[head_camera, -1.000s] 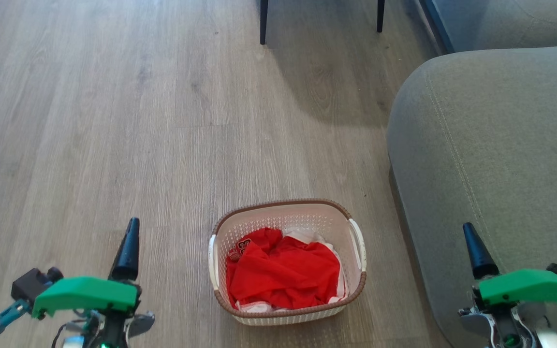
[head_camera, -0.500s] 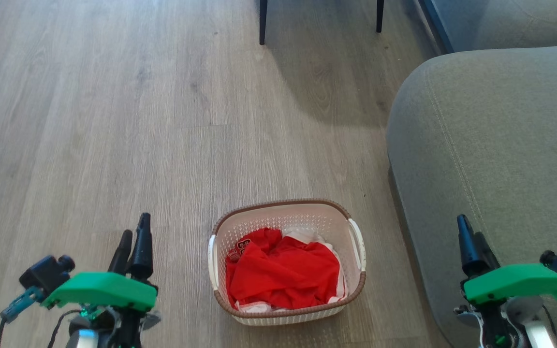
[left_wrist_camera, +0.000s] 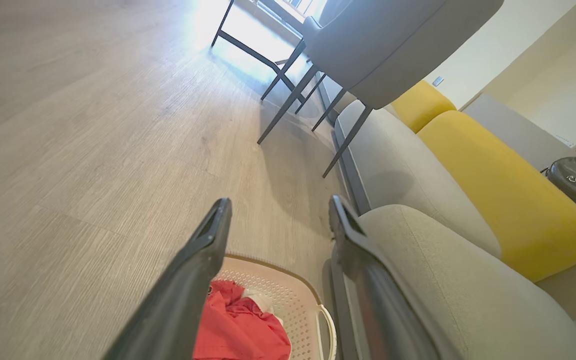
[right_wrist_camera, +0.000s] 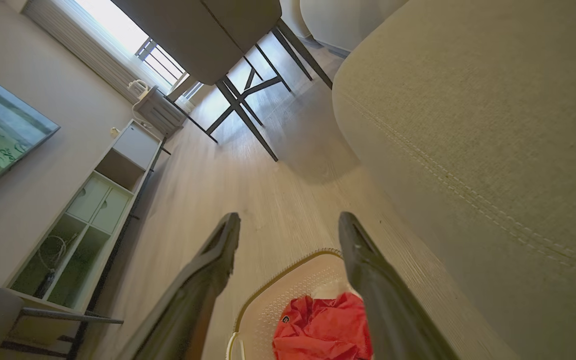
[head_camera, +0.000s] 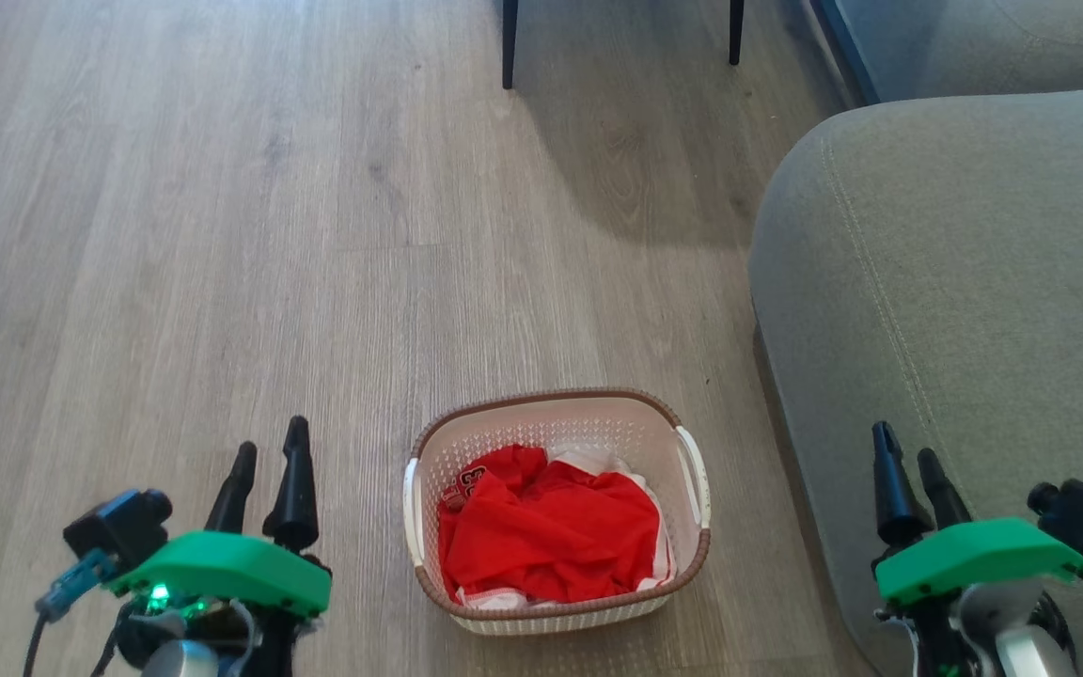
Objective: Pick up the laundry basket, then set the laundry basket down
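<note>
Laundry basket (head_camera: 549,428): stood on the wood floor (head_camera: 222,235) just beside a grey sofa (head_camera: 955,282), red clothing (head_camera: 551,531) inside. Left pincer (head_camera: 271,440): fingers parted, empty, hung left of the basket. Right pincer (head_camera: 902,444): fingers parted, empty, hung before the sofa's edge.

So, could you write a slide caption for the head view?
Left gripper and right gripper, both open, flank the laundry basket of red clothing on the wooden floor.

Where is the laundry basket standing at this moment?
In the head view the laundry basket stands on the wooden floor, low at centre, just left of the grey sofa.
</note>
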`<state>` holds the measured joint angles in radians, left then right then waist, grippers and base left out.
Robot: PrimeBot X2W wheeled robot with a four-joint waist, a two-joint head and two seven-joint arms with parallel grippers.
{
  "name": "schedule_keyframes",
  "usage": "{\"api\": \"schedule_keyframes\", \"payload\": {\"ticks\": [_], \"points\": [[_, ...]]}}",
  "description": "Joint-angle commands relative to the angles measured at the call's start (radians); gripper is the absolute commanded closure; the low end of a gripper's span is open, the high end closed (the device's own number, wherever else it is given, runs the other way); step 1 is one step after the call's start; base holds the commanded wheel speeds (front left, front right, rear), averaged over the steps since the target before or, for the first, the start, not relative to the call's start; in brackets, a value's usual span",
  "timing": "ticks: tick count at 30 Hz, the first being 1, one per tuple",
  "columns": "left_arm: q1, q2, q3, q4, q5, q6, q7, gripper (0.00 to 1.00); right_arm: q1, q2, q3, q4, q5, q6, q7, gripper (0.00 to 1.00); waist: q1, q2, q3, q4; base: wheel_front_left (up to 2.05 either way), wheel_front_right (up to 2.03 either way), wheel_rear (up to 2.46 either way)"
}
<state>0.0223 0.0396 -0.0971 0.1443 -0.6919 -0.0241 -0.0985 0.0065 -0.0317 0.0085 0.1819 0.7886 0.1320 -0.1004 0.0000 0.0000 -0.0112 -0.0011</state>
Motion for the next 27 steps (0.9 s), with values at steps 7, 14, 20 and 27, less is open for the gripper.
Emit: {"api": "schedule_keyframes", "payload": {"ticks": [7,14,20,27], "points": [[-0.017,0.019,0.001,-0.047,0.112,0.017,-0.031,0.0,-0.025,-0.013,0.033,-0.035,-0.106,-0.001,-0.031,0.0,0.0,0.0,-0.001,0.0,0.0,0.0,0.0],[-0.007,0.025,-0.008,-0.054,0.199,0.028,-0.052,0.0,-0.025,-0.014,0.044,-0.038,-0.192,-0.001,-0.051,0.0,0.0,0.0,-0.003,0.0,0.0,0.0,0.0],[0.003,0.027,-0.013,-0.062,0.271,0.036,-0.069,0.0,-0.022,-0.014,0.055,-0.043,-0.262,-0.001,-0.068,0.0,0.0,0.0,-0.003,-0.002,0.0,0.0,0.0],[0.015,0.027,-0.019,-0.064,0.353,0.041,-0.09,0.0,-0.016,-0.015,0.066,-0.051,-0.343,-0.001,-0.089,0.0,0.0,0.0,-0.006,-0.003,0.0,0.0,0.0]]}}
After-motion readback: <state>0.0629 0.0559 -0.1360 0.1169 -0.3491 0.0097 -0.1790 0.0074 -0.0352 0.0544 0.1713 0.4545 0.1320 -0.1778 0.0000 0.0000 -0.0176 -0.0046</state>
